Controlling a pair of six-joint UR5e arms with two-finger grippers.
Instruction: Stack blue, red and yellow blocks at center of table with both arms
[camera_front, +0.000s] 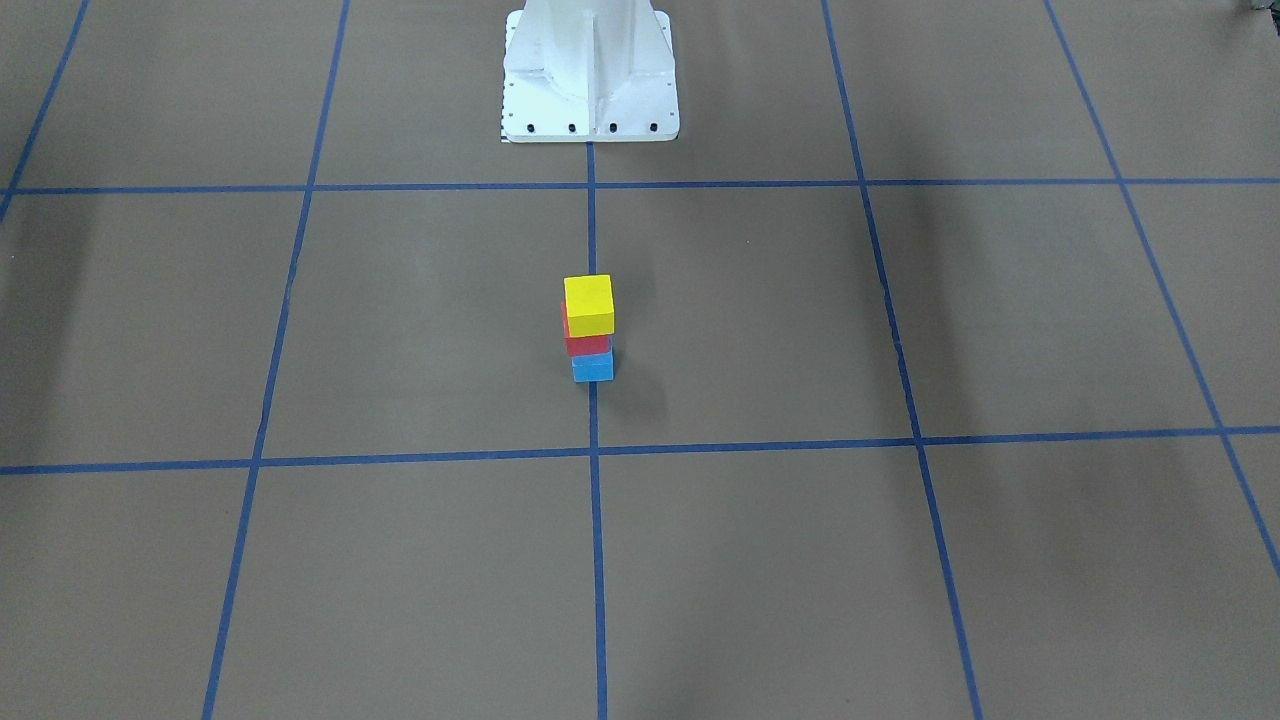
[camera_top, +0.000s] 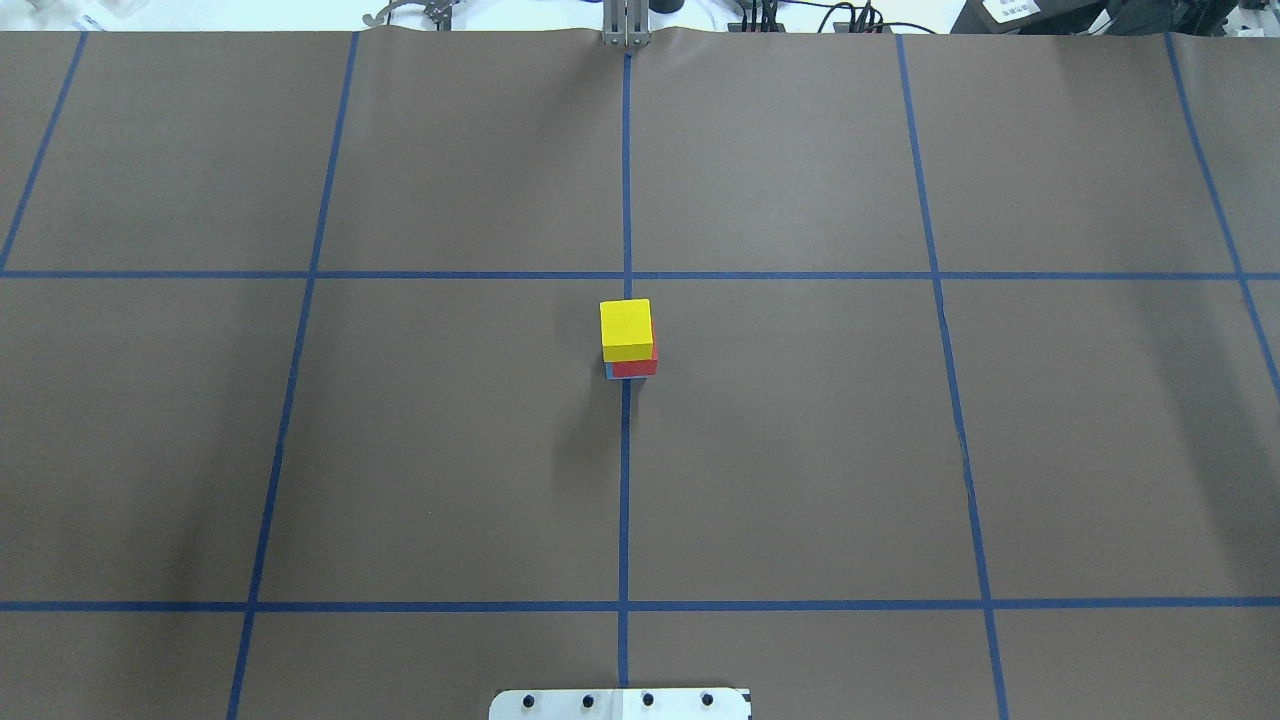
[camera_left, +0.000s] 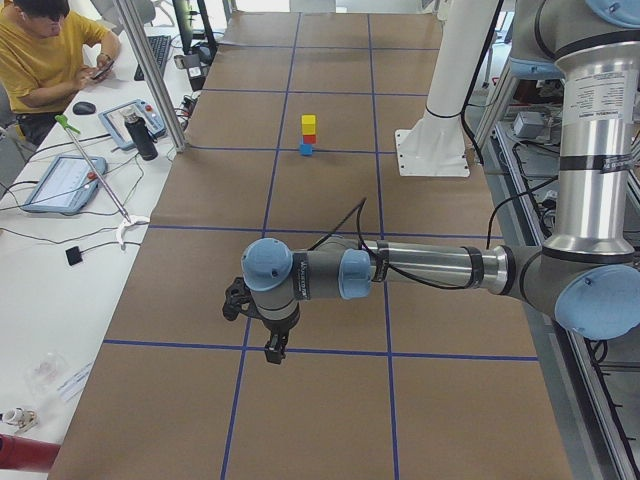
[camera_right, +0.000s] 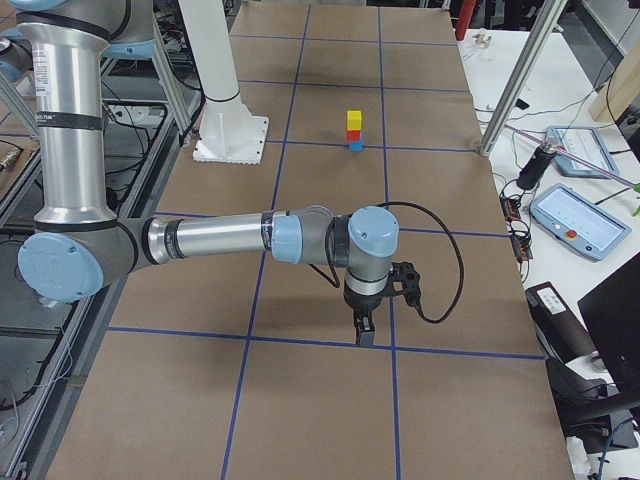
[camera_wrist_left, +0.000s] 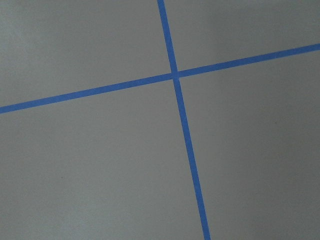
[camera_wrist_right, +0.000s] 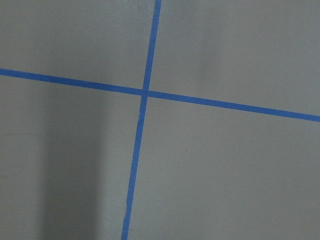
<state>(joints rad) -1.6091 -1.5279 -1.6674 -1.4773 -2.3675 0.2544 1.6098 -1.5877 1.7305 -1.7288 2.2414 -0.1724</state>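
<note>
The brown paper-covered surface (camera_top: 800, 450) is ruled into big squares by blue tape lines (camera_top: 624, 500). The white robot pedestal (camera_front: 590, 80) stands at its robot-side edge, on the centre line.

The left arm (camera_left: 430, 270) reaches out level over the end of the surface on the robot's left. The left jaws hang downward from it, high above a tape line. Only the side view shows them, so I cannot tell whether they are spread or pressed together. The right arm (camera_right: 220, 238) is posed the same way over the opposite end. The right jaws also point down high above a tape line, and again I cannot tell their state. Each wrist camera shows only bare paper and a crossing of tape. Both arms are well apart from the blocks.

The three blocks stand as one upright stack at the middle of the surface, on the centre tape line:
- **Blue block (camera_front: 593, 367):** rests on the paper.
- **Red block (camera_front: 585, 344):** sits on the blue block.
- **Yellow block (camera_front: 588, 304):** tops the stack. The overhead view shows it shifted slightly toward the robot's left, so a sliver of the red block's edge shows.
</note>
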